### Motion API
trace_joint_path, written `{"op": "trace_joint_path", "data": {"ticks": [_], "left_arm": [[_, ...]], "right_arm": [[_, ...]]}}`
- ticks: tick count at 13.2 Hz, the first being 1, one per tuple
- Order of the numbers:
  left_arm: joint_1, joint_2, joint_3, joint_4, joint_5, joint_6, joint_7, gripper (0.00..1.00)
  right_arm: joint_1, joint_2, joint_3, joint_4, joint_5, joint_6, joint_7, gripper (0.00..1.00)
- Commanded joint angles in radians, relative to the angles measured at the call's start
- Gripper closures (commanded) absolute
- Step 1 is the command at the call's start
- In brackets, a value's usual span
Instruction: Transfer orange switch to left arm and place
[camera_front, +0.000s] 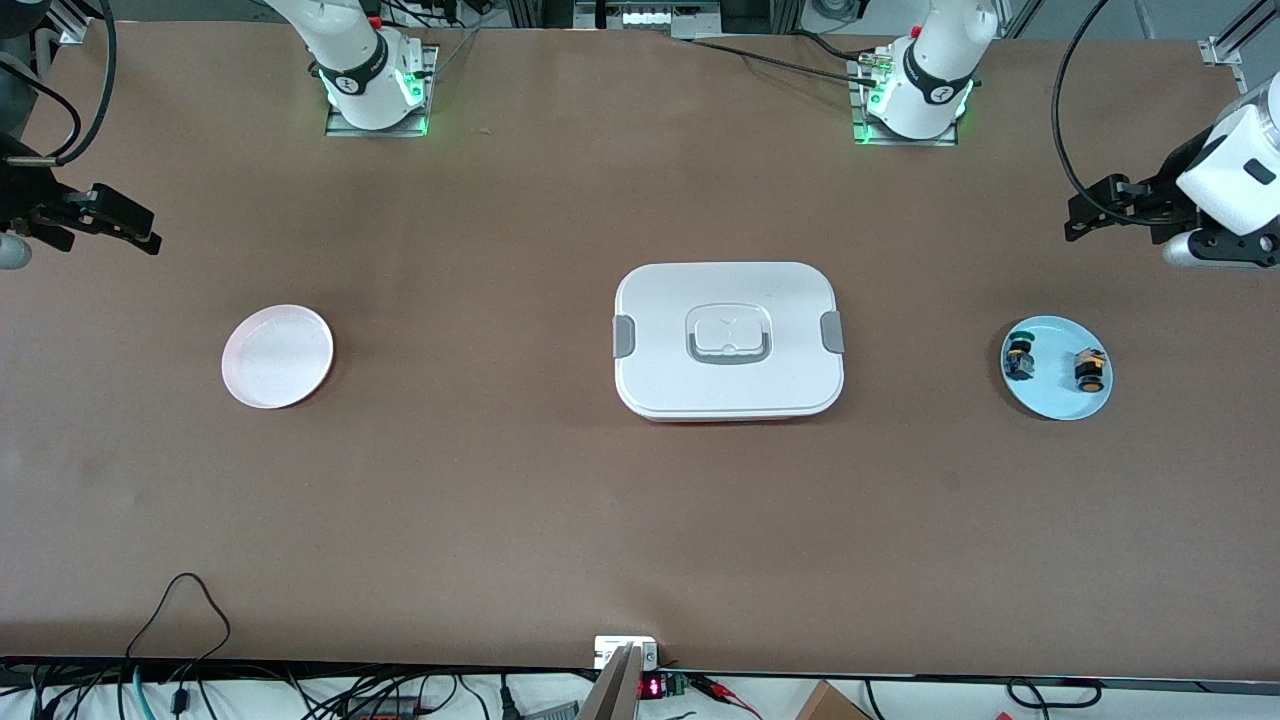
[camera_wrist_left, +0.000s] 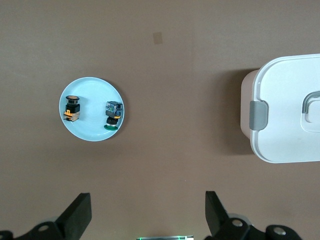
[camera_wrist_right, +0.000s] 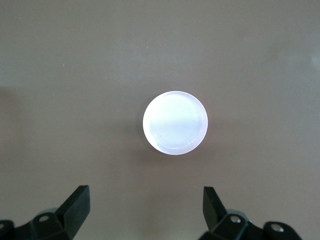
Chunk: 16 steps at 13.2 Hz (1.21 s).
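Note:
The orange switch (camera_front: 1090, 369) (camera_wrist_left: 71, 107) lies on a small blue plate (camera_front: 1058, 398) (camera_wrist_left: 92, 85) at the left arm's end of the table, beside a similar switch with a green top (camera_front: 1019, 358) (camera_wrist_left: 112, 117). The white lidded box (camera_front: 728, 340) (camera_wrist_left: 287, 107) stands mid-table. My left gripper (camera_front: 1090, 210) (camera_wrist_left: 147, 200) hangs open over bare table close to the blue plate, holding nothing. Over bare table at the right arm's end, close to a pink plate (camera_front: 277, 356) (camera_wrist_right: 175, 122), my right gripper (camera_front: 140, 228) (camera_wrist_right: 145, 192) is also open with nothing between its fingers.
The two arm bases (camera_front: 375, 80) (camera_front: 915, 95) stand along the table's edge farthest from the front camera. Cables and a small display unit (camera_front: 625, 652) line the nearest edge. Brown tabletop (camera_front: 500, 480) stretches between the plates and the box.

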Motion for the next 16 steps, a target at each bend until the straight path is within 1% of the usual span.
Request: {"op": "trace_joint_path", "data": {"ticks": [1, 16], "left_arm": [[-0.015, 0.005, 0.007, 0.011, -0.013, 0.003, -0.001, 0.0], [-0.012, 0.013, 0.007, 0.026, -0.01, 0.007, -0.008, 0.0]], "right_arm": [[0.001, 0.002, 0.004, 0.015, -0.017, -0.011, -0.007, 0.0], [-0.002, 0.005, 0.003, 0.015, -0.018, -0.011, -0.007, 0.0]]}}
